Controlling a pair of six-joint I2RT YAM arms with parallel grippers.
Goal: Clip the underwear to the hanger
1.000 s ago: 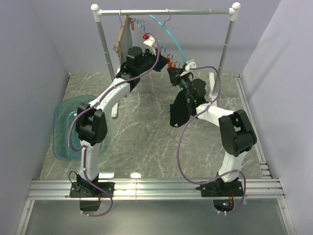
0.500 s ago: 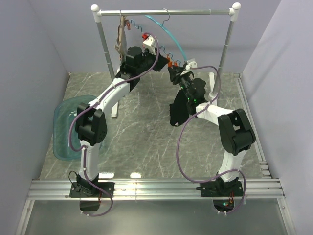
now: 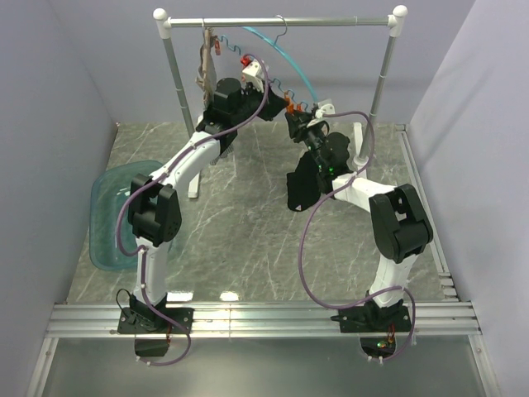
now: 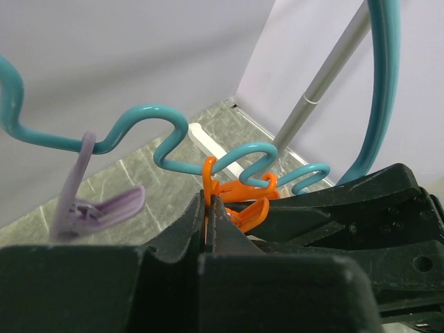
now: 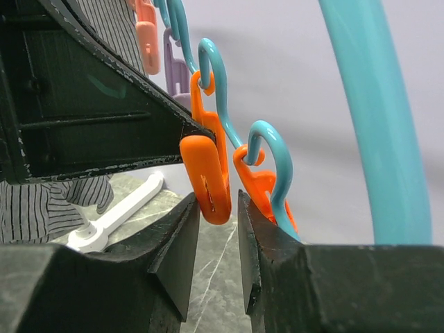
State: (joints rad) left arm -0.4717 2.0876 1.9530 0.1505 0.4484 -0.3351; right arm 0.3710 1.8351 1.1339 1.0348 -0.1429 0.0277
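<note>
The teal hanger (image 3: 291,64) hangs by its hook from the rail, with orange and purple clips along its wavy lower bar (image 4: 166,114). My left gripper (image 4: 206,208) is shut on the thin tab of an orange clip (image 4: 239,198). In the top view it (image 3: 277,99) is at the clip row. My right gripper (image 5: 218,208) is narrowly open, its jaws standing either side of the lower end of an orange clip (image 5: 208,173) with a gap on the right. The black underwear (image 3: 299,188) hangs below the right wrist. What holds its top is hidden, and neither wrist view shows it.
A metal rail on white posts (image 3: 281,20) spans the back. A brown wooden hanger with striped grey cloth (image 3: 205,66) hangs at its left end. A teal basin (image 3: 111,215) lies at the table's left edge. The rack's white foot (image 5: 118,215) lies on the marble top.
Both grippers have barely moved. The striped cloth on the wooden hanger has swung to edge-on. The underwear hangs as before.
</note>
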